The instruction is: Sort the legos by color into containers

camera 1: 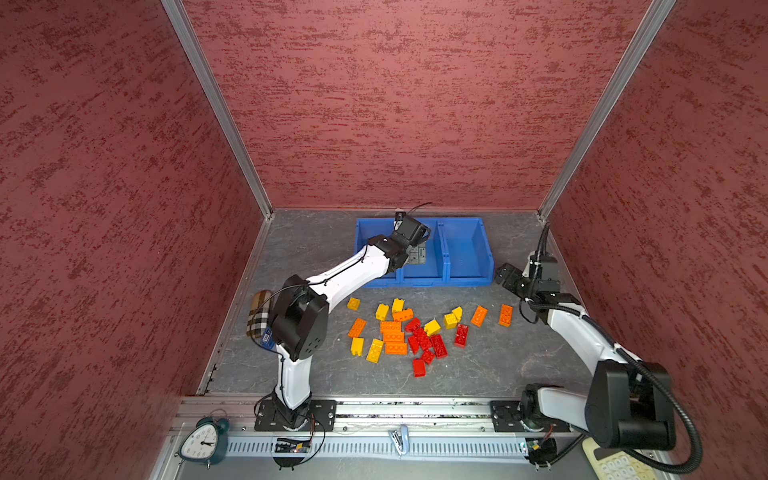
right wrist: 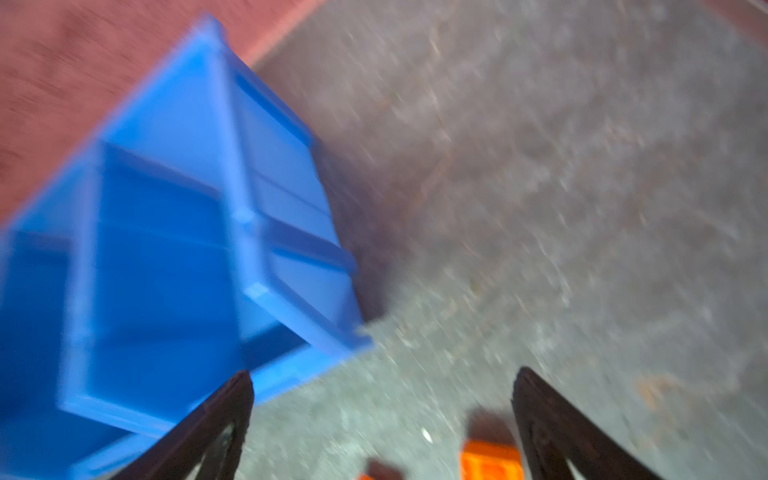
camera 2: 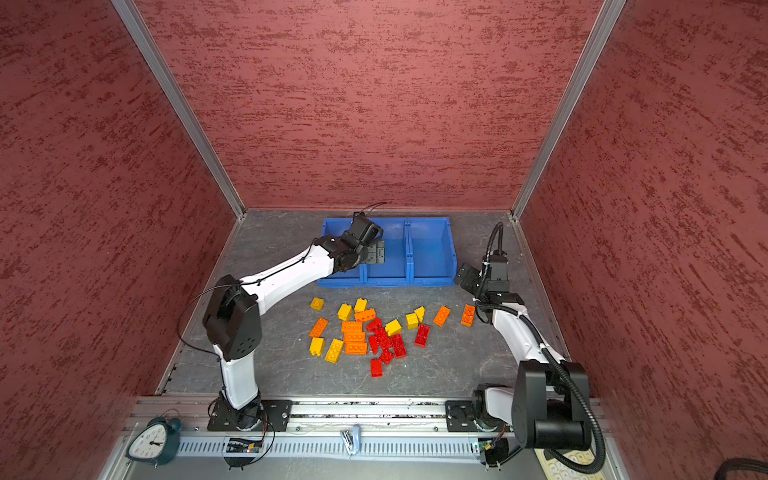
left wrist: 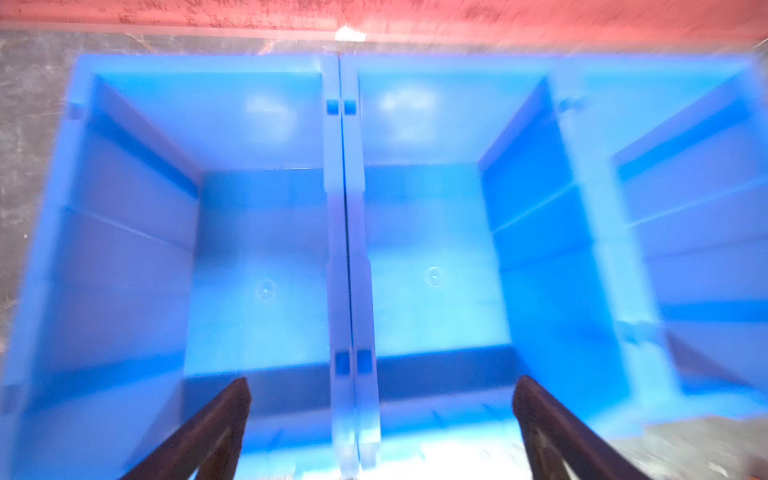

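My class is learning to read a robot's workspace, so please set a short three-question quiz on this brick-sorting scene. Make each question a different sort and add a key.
1. Multiple choice: where do the legos lie relative to the containers? A inside them; B on the table in front of them; C behind them.
2. True or false: the left gripper, above the containers, is shut on a lego.
3. Fill in: the containers are ___ joined blue bins.

Key: 1 B. 2 False: it is open and holds nothing. 3 Three.
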You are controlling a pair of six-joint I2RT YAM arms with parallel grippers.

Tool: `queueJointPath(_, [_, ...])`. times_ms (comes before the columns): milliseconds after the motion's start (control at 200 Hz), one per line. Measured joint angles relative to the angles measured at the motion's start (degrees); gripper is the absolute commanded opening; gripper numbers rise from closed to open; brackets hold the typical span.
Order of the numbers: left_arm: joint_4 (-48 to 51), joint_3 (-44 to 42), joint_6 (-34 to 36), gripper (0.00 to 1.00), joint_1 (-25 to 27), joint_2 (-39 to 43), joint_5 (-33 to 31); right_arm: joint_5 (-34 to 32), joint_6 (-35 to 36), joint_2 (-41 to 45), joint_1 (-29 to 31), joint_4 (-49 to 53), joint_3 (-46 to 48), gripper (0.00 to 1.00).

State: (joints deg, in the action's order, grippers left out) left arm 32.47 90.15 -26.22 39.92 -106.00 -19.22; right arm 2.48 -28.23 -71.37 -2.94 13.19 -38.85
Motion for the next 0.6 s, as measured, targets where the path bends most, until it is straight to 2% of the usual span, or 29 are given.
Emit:
queueJointPath(150, [-7.32, -8.83, 0.13, 0.99, -0.24, 7.8, 1.55, -2.49, 0.57, -0.85, -0.02, 6.54, 2.1, 0.93])
queueJointPath(276, [-11.41, -13.53, 0.13, 0.99, -0.7, 10.97, 1.79, -2.93, 1.27, -1.95, -0.02, 9.75, 2.6, 0.82])
queueJointPath(486, [-15.37, -17.73, 0.09, 0.99, -1.03, 13.44, 0.44, -2.45, 1.84, -5.25, 0.02, 11.26, 2.78, 0.58])
queueJointPath(601, [-16.98, -18.82, 0.09, 0.99, -1.09, 14.27, -0.37, -2.23, 2.25, -7.08, 0.37, 11.74, 2.75, 0.5])
